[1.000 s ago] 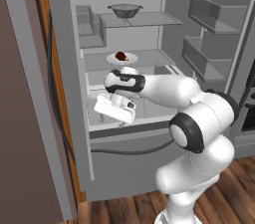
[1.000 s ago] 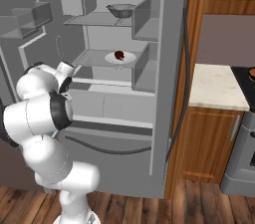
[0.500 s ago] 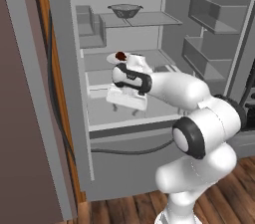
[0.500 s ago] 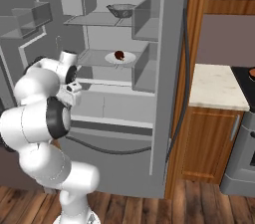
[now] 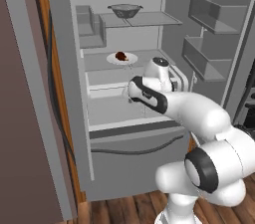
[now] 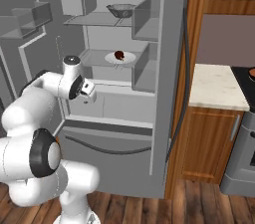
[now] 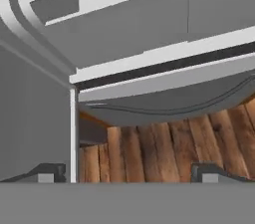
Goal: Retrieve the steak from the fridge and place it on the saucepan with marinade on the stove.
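Observation:
The steak (image 5: 120,56) (image 6: 118,55), a small dark red-brown lump, lies on a white plate (image 5: 130,59) (image 6: 128,59) on the middle shelf of the open fridge (image 5: 149,34) (image 6: 169,29). My gripper (image 5: 133,97) (image 6: 87,97) (image 7: 127,175) hangs in front of the fridge below that shelf, at drawer level, pointing down. It is open, its fingertips (image 7: 47,173) wide apart with nothing between them. The hand view looks down on the fridge's lower front and the wood floor. At the far right edge, the saucepan with marinade (image 6: 252,72) shows orange on the black stove (image 6: 244,76).
A grey mesh colander (image 5: 124,10) (image 6: 121,9) stands on the top shelf. Door bins (image 5: 209,16) (image 6: 35,16) jut out from the open door. A wooden cabinet with a pale counter (image 6: 214,86) stands between fridge and stove.
The hand has swung right in the left base view and turned edge-on, still pointing downward. The steak and plate have not moved.

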You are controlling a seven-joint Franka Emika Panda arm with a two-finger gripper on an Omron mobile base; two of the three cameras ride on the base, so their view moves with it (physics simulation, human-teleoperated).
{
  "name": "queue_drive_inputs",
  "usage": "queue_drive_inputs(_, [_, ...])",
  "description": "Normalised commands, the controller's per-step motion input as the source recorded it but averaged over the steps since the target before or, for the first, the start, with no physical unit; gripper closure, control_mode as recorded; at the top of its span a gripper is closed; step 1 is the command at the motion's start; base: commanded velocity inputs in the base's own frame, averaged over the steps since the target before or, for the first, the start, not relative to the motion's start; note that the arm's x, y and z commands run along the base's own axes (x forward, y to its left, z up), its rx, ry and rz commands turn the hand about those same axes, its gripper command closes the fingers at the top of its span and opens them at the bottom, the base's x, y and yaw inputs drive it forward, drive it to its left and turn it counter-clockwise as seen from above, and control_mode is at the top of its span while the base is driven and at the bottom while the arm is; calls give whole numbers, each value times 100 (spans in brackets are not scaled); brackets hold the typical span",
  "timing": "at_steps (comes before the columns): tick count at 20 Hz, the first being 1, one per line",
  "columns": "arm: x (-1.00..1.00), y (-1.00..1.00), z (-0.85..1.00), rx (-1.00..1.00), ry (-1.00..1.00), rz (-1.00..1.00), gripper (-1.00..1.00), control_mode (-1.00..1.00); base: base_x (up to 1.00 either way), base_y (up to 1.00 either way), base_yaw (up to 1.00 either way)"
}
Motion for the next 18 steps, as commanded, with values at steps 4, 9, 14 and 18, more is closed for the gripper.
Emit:
queue_drive_inputs(4, [0,-26,21,-28,-35,28,-100,-100,0,0,0])
queue_drive_inputs(9, [0,-4,53,-25,9,5,-100,-100,0,0,0])
queue_drive_inputs(14, [0,0,23,-10,21,-8,-100,-100,0,0,0])
queue_drive_inputs(18, [2,-12,-2,0,1,-4,-100,-100,0,0,0])
